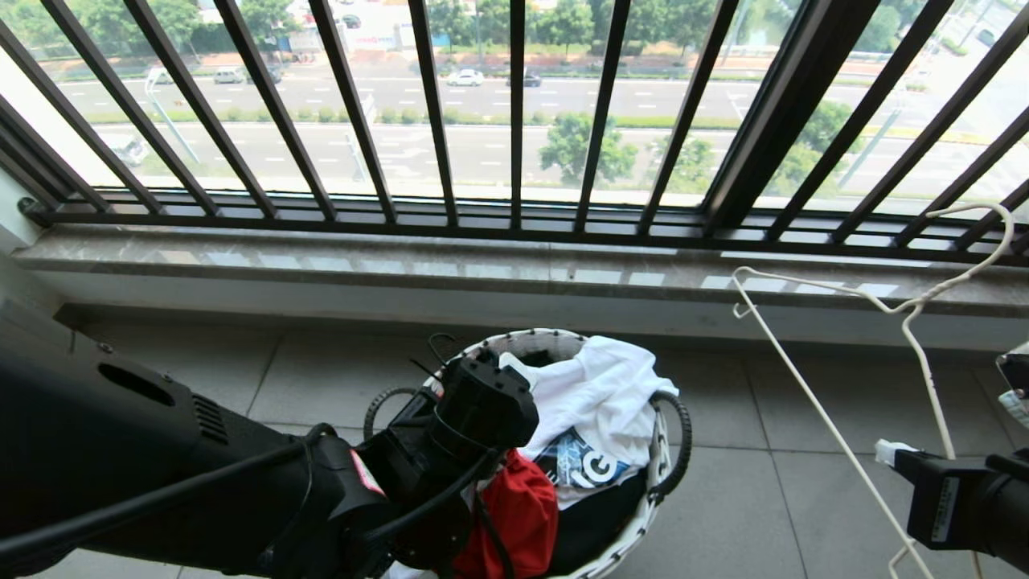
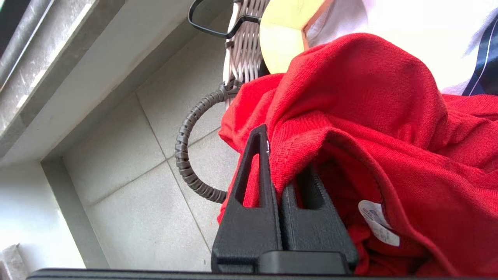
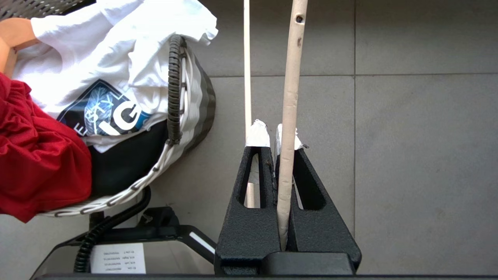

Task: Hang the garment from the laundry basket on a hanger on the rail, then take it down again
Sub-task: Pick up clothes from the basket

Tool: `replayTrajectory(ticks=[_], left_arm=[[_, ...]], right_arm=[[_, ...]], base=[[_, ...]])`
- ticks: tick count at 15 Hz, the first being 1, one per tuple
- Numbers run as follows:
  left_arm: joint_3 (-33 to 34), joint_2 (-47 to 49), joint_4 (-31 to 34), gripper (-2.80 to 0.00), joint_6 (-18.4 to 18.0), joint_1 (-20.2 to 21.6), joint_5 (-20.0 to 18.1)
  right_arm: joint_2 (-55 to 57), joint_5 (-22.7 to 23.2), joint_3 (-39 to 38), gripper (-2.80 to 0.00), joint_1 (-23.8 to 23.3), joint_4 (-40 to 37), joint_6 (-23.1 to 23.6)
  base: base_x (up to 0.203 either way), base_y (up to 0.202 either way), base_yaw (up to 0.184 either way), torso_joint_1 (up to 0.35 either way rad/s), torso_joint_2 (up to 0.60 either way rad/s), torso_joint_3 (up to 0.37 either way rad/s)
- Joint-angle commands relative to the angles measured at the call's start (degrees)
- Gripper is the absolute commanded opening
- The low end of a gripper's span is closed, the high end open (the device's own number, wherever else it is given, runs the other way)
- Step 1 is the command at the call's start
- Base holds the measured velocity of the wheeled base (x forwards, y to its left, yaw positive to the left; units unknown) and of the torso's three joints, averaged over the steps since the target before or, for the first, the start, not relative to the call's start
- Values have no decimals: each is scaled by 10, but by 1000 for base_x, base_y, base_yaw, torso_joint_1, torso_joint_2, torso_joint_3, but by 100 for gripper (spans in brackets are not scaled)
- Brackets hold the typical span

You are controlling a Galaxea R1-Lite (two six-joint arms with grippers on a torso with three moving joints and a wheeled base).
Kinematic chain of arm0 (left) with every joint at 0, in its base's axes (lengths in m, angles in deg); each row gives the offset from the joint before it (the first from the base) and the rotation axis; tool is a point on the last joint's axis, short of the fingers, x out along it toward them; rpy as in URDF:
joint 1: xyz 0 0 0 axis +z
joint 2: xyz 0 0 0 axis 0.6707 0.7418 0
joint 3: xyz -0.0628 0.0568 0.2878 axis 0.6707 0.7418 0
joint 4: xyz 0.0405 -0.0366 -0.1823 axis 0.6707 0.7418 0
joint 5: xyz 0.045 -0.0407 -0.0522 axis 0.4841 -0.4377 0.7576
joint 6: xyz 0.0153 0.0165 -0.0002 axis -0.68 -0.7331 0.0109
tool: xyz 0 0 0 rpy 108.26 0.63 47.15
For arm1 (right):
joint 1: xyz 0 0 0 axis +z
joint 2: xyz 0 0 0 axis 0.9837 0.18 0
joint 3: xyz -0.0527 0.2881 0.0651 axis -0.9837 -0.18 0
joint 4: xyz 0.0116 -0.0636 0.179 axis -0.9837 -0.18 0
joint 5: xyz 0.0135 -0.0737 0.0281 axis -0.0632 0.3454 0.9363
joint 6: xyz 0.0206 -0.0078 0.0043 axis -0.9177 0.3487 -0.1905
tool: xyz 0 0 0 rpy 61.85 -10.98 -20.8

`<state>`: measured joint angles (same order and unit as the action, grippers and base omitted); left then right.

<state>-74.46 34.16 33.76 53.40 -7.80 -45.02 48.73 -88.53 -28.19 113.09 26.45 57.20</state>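
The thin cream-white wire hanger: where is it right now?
In the head view the thin cream-white wire hanger is on the right, clamped in the right gripper, above the floor tiles beside the small round woven laundry basket.

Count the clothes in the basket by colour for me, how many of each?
Red: 1, the garment, pinched by the left pincer
White: 1, the white printed shirt
Black: 1, the black shirt, mostly buried
Total: 3 that show; more may hide underneath in the laundry basket.
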Motion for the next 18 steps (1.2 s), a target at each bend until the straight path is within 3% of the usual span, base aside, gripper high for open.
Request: replayTrajectory(ticks=[1, 3, 6, 8, 13, 17, 18], left_arm=[[4, -42, 1, -280, -10, -1, 3], [16, -69, 2, -280, -33, -1, 2], [16, -87, -3, -280, -35, -11, 1], [15, -109, -4, -280, -29, -17, -21], [25, -203, 21, -280, -24, -13, -148], [23, -278, 125, -280, -7, 10, -293], [20, -284, 139, -280, -6, 25, -312]], right_arm=[[1, -2, 0, -280, 0, 0, -1], [2, -2, 1, -280, -2, 0, -1], [1, -2, 1, -280, -4, 0, -1], [1, -2, 0, -280, -4, 0, 0], [0, -2, 0, -280, -4, 2, 1], [0, -2, 0, -280, -4, 2, 1], [0, -2, 0, -280, -5, 2, 0]], base=[[0, 0, 0, 0, 0, 0], [0, 0, 0, 0, 0, 0], [0, 0, 0, 0, 0, 0], [0, 0, 0, 0, 0, 0], [0, 0, 0, 0, 0, 0], [0, 0, 0, 0, 0, 0], [0, 0, 0, 0, 0, 0]])
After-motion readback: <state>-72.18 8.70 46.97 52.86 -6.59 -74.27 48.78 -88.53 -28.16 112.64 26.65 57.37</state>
